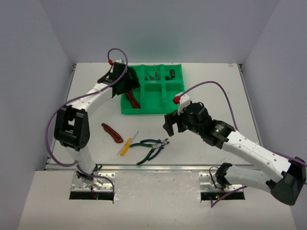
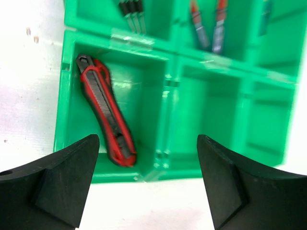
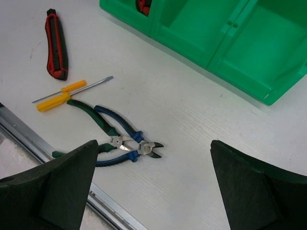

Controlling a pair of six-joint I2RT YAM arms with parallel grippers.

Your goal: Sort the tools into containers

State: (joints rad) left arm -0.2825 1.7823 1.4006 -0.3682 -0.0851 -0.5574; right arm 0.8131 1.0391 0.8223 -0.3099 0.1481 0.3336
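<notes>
The green six-compartment tray [image 1: 144, 111] sits at the back centre. A red-and-black utility knife [image 1: 133, 99] lies in its front-left compartment, also in the left wrist view [image 2: 104, 110]. Small precision screwdrivers [image 1: 154, 75] lie in the back compartments. My left gripper [image 1: 125, 85] hovers open and empty over the tray's front-left corner [image 2: 147, 143]. On the table lie a second utility knife [image 1: 111, 132], two yellow-handled screwdrivers [image 1: 125, 146], blue-handled pliers [image 1: 154, 143] and green-handled pliers [image 1: 148, 155]. My right gripper [image 1: 171, 125] is open and empty above the table, just right of the pliers [image 3: 122, 129].
A metal rail [image 1: 153, 167] runs along the table's near edge, close to the pliers and the screwdrivers [image 3: 62, 95]. White walls enclose the table on three sides. The tray's two other front compartments [image 3: 206, 43] hold nothing I can see.
</notes>
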